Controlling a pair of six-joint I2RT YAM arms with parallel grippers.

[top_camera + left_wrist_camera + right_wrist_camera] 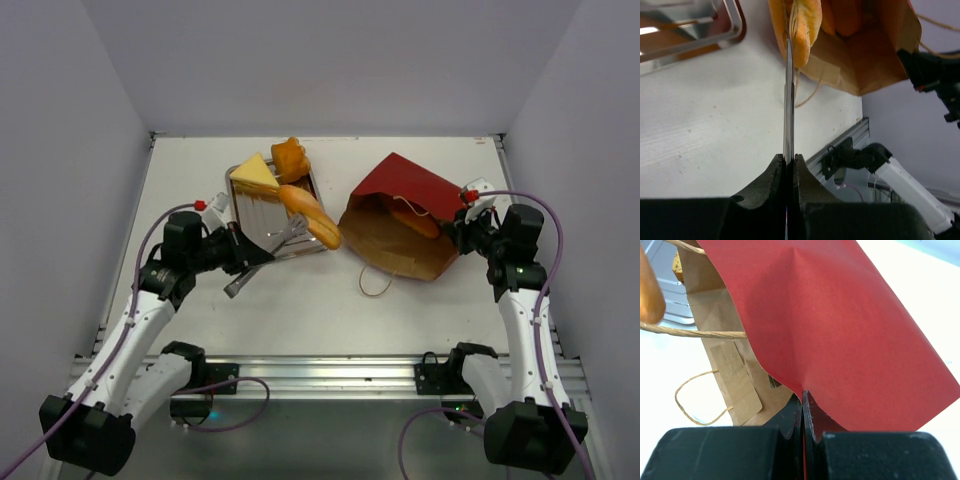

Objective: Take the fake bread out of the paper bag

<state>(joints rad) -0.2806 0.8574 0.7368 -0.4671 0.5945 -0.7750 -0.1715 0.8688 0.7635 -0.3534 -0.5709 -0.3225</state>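
Left gripper (789, 159), clamped on a thin metal tool (789, 100) whose tips hold a loaf in the air between tray (262, 212) and bag; rightward I see a second loaf (416, 220) lying diagonally inside the bag (400, 255), right gripper (803, 396) pinching its red wall.

Tall paper bag (405, 185): flat red outside, plain brown kraft inside, no print. Thin loop handles (695, 390): pale tan twine.
Triangular toy bread wedge (253, 172): pale yellow.
Chunky toy bun (290, 157): orange-brown.
Long toy loaf (312, 215): golden-orange.
Second toy loaf (415, 220), in the bag mouth: deeper orange.
Ridged metal tray (260, 215): shiny silver.
Thin metal tool (789, 100): silver.
Table top (300, 300): plain white.
Left gripper (789, 157), right gripper (803, 396): black fingers.
Robot arms (140, 320): white links, black joints.
Cables (530, 197): purple.
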